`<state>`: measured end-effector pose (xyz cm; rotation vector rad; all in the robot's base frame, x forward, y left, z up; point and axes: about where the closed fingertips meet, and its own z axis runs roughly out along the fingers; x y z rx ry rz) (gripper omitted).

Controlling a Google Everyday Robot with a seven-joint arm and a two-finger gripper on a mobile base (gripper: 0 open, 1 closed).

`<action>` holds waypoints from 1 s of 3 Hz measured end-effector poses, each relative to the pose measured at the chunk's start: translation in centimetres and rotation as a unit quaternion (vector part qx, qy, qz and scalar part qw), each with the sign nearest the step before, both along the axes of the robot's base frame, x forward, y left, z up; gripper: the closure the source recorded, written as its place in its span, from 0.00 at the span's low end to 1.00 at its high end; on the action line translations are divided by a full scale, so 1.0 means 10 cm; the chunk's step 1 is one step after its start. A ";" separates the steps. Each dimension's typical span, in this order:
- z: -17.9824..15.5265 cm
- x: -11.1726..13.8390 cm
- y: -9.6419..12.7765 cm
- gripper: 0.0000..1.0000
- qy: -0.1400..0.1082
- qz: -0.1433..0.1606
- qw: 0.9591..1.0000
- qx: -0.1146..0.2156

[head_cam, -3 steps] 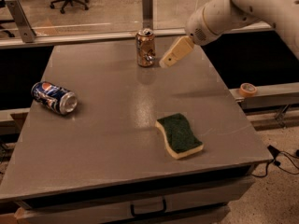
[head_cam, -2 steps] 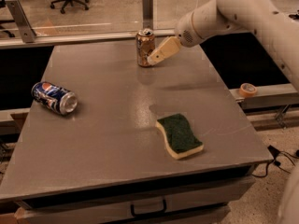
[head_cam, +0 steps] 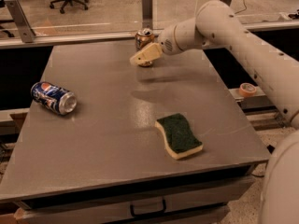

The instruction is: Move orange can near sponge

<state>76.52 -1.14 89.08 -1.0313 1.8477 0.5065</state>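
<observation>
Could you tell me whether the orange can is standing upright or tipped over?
Upright: the orange can stands with its silver top up; the pincer sits just in front.

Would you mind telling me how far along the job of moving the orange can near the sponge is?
Nothing looks finished: the orange can stands upright at the table's far edge, well apart from the sponge at the near right. In hand: the gripper sits right in front of the can; it is not gripped yet. Left: grasping, carrying and setting it by the sponge.
</observation>
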 end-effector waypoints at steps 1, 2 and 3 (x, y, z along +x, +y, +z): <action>-0.11 0.12 0.20 0.18 0.010 0.005 0.999 0.037; -0.07 0.20 0.29 0.40 0.001 0.014 0.998 0.061; -0.03 0.21 0.28 0.64 -0.006 0.019 0.997 0.074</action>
